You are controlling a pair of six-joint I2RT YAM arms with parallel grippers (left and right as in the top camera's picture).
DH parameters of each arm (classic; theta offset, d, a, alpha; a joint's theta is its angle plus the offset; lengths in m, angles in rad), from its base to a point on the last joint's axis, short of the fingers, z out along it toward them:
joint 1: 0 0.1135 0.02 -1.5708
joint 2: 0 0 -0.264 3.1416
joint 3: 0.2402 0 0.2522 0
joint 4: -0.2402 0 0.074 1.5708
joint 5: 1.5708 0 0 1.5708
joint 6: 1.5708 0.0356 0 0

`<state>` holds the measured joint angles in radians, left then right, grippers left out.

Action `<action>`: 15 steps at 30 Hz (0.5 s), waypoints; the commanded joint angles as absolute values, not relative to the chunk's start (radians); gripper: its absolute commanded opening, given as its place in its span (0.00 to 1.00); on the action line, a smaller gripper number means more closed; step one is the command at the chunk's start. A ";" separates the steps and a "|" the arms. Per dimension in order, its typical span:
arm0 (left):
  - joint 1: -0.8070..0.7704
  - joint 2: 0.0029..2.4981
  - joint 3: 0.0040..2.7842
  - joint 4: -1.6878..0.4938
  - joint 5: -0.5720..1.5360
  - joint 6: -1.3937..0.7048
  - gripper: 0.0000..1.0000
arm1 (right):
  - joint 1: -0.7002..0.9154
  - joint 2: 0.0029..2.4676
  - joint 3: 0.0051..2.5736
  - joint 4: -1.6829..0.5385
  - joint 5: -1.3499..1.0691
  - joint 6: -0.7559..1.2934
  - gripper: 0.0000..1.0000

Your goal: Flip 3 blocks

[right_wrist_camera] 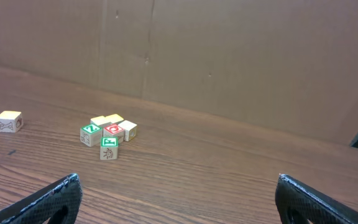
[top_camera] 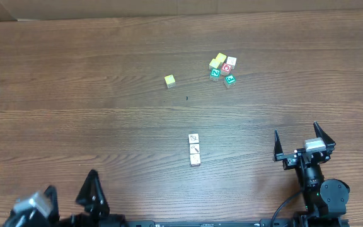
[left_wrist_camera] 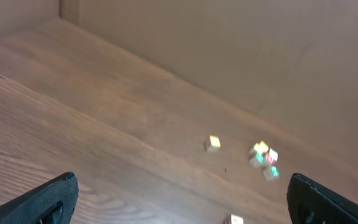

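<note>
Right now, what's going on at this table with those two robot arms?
Nothing is being handled at the moment. The left gripper and right gripper sit at the near edge, both open and empty. The three pale blocks to be flipped lie in a short row in the middle of the table, untouched. A lone yellow cube and a cluster of coloured cubes sit farther back.

Three blocks [top_camera: 195, 149] lie in a close-set column mid-table [top_camera: 74, 94], pale marked faces up; yellow cube [top_camera: 169, 80] and clustered letter cubes [top_camera: 222, 68] sit well beyond; left gripper [top_camera: 70, 189] and right gripper [top_camera: 296, 131] at the near edge, jaws wide, nothing held.
</note>
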<state>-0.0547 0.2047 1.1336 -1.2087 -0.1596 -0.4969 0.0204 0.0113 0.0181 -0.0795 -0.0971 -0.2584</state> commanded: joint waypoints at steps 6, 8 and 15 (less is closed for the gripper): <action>-0.015 0.049 1.053 -1.121 -0.199 -0.482 1.00 | 0.015 0.003 0.008 -0.077 -0.091 -0.259 1.00; -0.015 0.020 1.026 -1.052 -0.210 -0.482 1.00 | 0.015 0.003 0.008 -0.077 -0.091 -0.259 1.00; -0.011 0.004 0.933 -0.751 -0.184 -0.470 1.00 | 0.015 0.003 0.008 -0.077 -0.091 -0.258 1.00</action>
